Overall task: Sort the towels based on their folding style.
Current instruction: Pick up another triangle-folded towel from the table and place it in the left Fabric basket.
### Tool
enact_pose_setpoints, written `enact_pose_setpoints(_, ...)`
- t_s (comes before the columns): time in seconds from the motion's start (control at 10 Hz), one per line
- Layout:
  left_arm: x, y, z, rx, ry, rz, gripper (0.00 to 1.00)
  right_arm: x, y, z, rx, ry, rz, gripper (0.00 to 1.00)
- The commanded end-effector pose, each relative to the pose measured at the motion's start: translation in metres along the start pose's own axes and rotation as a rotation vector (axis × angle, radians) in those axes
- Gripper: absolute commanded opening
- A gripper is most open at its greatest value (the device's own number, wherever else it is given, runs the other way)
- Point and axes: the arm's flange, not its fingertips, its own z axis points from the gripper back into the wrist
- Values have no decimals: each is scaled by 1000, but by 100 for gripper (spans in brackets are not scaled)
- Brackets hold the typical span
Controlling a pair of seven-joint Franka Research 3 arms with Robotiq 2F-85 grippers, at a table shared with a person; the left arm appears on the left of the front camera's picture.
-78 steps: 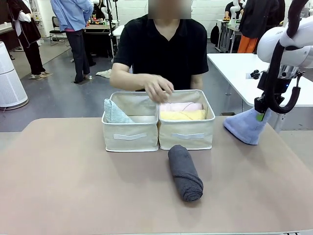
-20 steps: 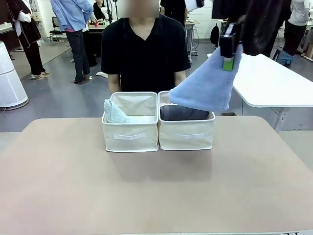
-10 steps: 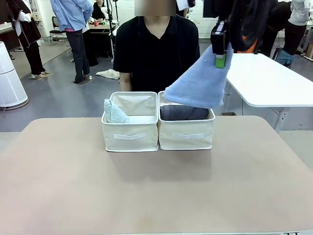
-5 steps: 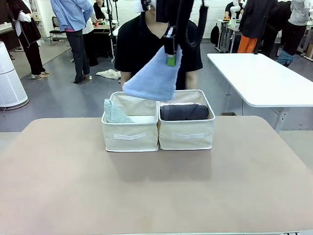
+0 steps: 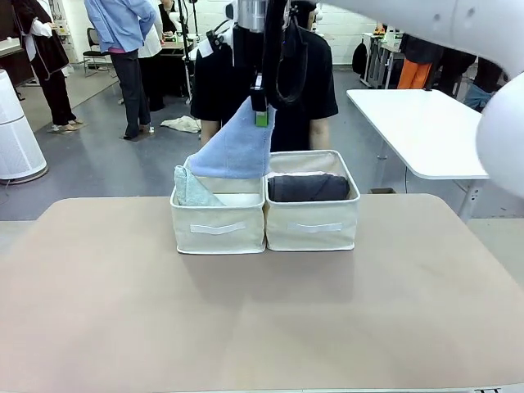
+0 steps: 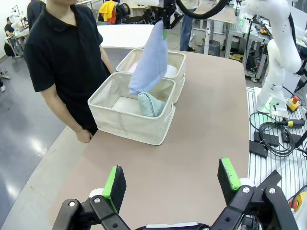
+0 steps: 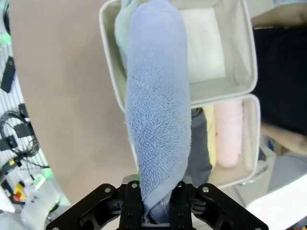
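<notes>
My right gripper (image 5: 261,105) is shut on the tip of the periwinkle blue cone towel (image 5: 233,150), which hangs over the left cream bin (image 5: 218,227). The same blue towel (image 7: 158,100) rises from my fingers in the right wrist view, above that bin. A pale grey-green cone towel (image 5: 193,189) stands in the left bin's near corner. The right bin (image 5: 313,225) holds the dark grey roll (image 5: 308,187); the pink roll (image 7: 227,132) and a strip of the yellow one (image 7: 209,134) lie beside it. My left gripper (image 6: 170,179) is open over bare table, far from the bins.
A person in a black shirt (image 5: 217,82) stands right behind the bins, with a hand (image 6: 84,136) at the table edge. A white side table (image 5: 426,131) is at the right. The tan tabletop (image 5: 262,319) in front of the bins is bare.
My right arm has carried the blue cone towel leftward from the table's right side to over the left bin and raised it. Earlier the person put the dark grey roll into the right bin.
</notes>
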Motion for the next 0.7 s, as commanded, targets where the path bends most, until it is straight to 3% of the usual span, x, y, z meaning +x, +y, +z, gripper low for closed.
enact_pose_setpoints(0.0, 0, 0, 1, 3, -24, -13, 100, 21, -27, 18, 5, -7, 32, 17)
enact_pose_setpoints(0.1, 0, 0, 1, 3, -24, -13, 100, 0, 0, 0, 0, 0, 0, 17)
enact_pose_setpoints(0.6, 0, 0, 1, 3, -24, -13, 100, 0, 0, 0, 0, 0, 0, 17)
